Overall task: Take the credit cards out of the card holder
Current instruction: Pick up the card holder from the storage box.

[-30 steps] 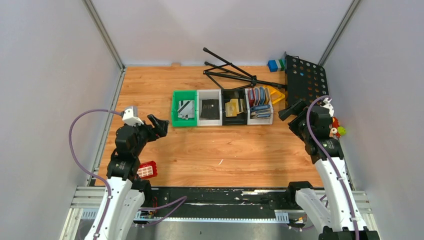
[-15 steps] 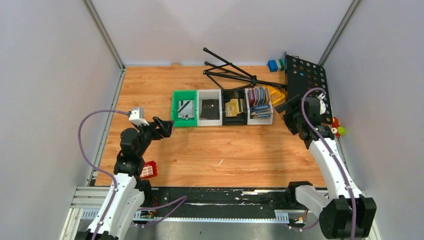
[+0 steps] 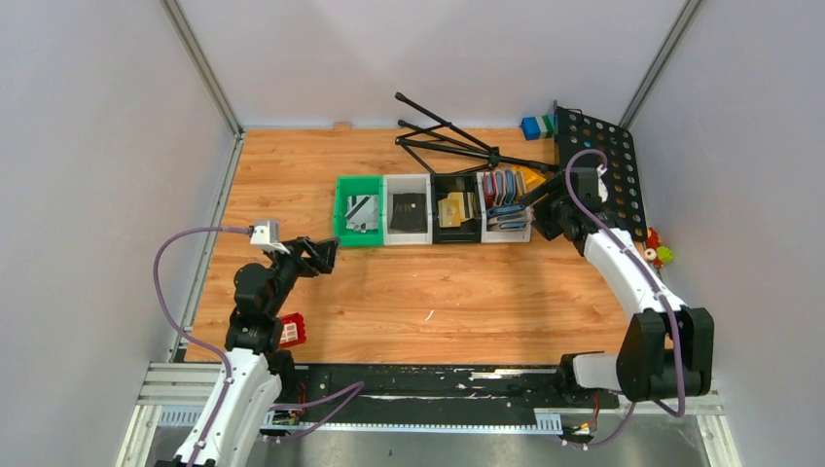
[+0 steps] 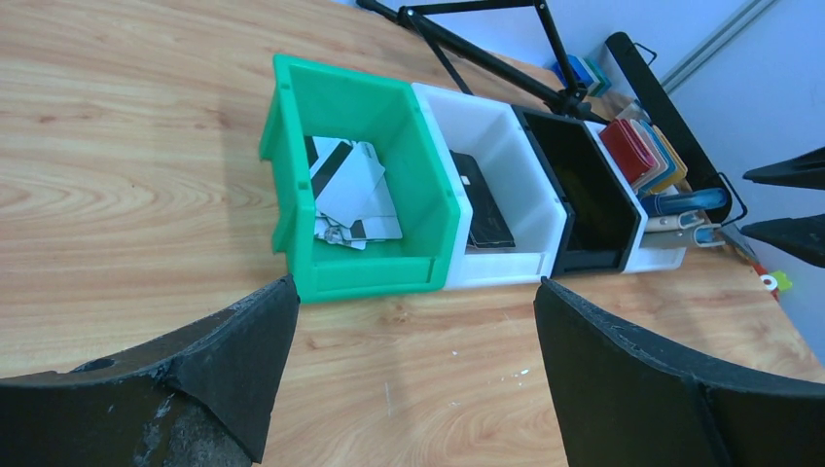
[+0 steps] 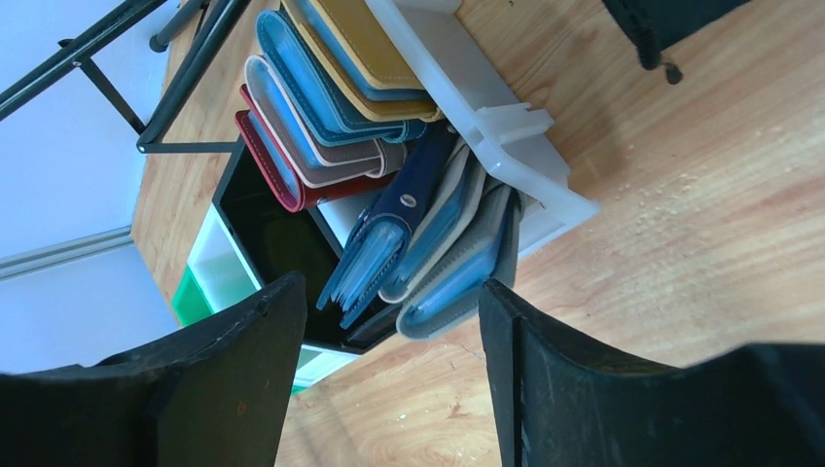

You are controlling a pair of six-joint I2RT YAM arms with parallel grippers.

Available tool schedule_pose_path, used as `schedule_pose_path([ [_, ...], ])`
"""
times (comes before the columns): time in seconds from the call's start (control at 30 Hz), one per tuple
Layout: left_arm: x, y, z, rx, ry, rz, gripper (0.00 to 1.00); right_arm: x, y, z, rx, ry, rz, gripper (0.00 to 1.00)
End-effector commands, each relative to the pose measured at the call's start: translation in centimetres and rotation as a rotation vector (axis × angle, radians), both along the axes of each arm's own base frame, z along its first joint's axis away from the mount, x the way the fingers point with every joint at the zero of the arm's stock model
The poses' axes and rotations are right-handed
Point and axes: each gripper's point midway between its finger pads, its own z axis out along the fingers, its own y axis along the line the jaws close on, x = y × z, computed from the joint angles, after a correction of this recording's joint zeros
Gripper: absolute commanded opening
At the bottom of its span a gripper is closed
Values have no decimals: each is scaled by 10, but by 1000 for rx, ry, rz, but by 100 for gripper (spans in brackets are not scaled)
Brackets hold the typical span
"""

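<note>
The navy-blue card holder (image 5: pixel 404 206) with its small clasp tab lies on its side in the front of the rightmost white bin (image 5: pixel 506 126), beside grey and blue holders; what its pale pockets hold is hidden. Loose credit cards lie in the other bins: silver-grey striped ones (image 4: pixel 355 190) in the green bin (image 4: pixel 292 146), a dark one (image 4: pixel 482 209) in a white bin, a tan-gold one (image 3: pixel 455 207) in the black bin. My right gripper (image 5: pixel 389 292) hovers open just before the holders, touching nothing. My left gripper (image 4: pixel 413 287) stands wide open above bare wood in front of the green bin.
Red, blue, grey and tan holders (image 5: pixel 321 88) stand upright at the back of the rightmost bin. Behind the bins lie a black folded stand (image 3: pixel 457 141) and a black perforated panel (image 3: pixel 598 165). A small red object (image 3: pixel 289 331) sits near the left arm's base.
My right arm has swung forward and left from the table's right side to the rightmost bin, its jaws narrowing. My left gripper has moved a little right, toward the green bin.
</note>
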Motion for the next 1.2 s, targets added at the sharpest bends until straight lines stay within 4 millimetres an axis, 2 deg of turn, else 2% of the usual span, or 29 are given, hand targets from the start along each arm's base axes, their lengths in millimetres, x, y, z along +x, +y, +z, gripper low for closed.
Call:
schedule_pose_path([
  [0.0,0,-1,8,5,-53,-12,97,29,10,15,26,-63,-3,65],
  [0.17,1,-2,6,4,-44,-16,97,39,21,4,15,-21,13,63],
  [0.2,1,-3,6,3,-44,-18,97,42,18,3,-8,-24,-1,62],
  [0.33,1,-3,7,3,-46,-20,97,48,16,6,-78,-28,-11,59],
  [0.57,1,-3,9,5,-47,-23,97,42,7,21,-209,-7,-26,66],
  [0.7,1,-4,9,2,-46,-26,97,41,7,30,-203,-47,-30,67],
  [1.0,1,-4,8,2,-40,-27,98,40,11,14,-164,10,-45,68],
  [1.17,3,-5,7,3,-30,-30,98,46,17,6,-150,22,-30,61],
])
